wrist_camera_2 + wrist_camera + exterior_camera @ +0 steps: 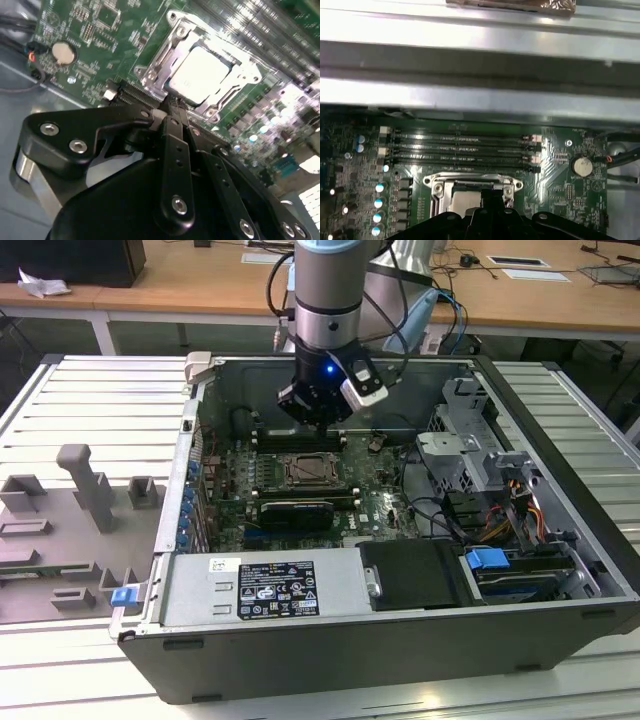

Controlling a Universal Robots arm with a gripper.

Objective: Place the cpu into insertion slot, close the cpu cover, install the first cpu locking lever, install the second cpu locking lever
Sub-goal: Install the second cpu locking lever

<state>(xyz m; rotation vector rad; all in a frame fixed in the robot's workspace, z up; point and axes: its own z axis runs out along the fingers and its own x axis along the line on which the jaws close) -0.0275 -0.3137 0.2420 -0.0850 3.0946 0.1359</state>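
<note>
"What's the gripper (pixel 172 107) doing?"

"Its fingers are pinched together with nothing in them, just above the chip (pixel 202 75)."

"Where's the chip?"

"Lying flat in its socket (pixel 309 471), with the silver cover (pixel 170 47) around it."

The exterior view stands back and looks steeply down into the open computer case (pixel 400 540), with the arm (pixel 328 300) entering at the frame's top centre. The second wrist view sits close behind the black gripper (pixel 170 102), facing the insertion slot (pixel 200 75) in its upper right. The first wrist view peers over that gripper (pixel 492 197) at the same insertion slot (pixel 470 192) low in frame and the memory slots (pixel 462 147) above.
</note>
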